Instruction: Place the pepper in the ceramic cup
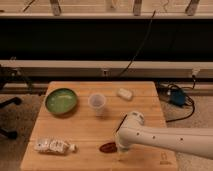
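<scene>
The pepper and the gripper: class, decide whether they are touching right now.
Cannot tell. In the camera view the gripper sits at the right end of the pepper on the table, but the arm's body hides the contact point, so neither gap nor grip shows plainly.

wooden table [85, 127], pepper [107, 147], ceramic cup [97, 103], hand [120, 149] near pepper
</scene>
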Tool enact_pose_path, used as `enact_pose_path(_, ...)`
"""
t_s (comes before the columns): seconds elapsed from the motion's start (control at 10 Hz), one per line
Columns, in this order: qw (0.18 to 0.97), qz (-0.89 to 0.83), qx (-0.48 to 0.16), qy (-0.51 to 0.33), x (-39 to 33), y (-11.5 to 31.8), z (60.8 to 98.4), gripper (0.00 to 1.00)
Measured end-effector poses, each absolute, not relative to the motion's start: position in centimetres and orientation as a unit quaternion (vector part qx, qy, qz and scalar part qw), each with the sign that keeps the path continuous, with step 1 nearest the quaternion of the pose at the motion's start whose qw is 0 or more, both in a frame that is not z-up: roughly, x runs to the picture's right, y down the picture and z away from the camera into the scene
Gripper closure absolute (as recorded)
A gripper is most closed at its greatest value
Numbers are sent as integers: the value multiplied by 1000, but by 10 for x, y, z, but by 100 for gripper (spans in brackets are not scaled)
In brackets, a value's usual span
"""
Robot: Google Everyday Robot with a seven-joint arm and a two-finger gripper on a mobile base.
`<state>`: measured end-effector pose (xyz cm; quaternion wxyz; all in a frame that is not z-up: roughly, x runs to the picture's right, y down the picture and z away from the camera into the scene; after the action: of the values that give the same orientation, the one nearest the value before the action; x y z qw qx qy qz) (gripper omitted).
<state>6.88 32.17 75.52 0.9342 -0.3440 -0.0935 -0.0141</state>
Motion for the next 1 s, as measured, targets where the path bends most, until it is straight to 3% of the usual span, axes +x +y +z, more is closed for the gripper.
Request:
enact_pose_path(0.2, 933, -7, -347, -100, 69, 317, 753, 79)
enact_pose_path(0.5, 932, -1, -345, -109, 67, 304, 747, 100)
enact_pose_path(1.0, 941, -13, -315, -120, 59, 241, 740, 100)
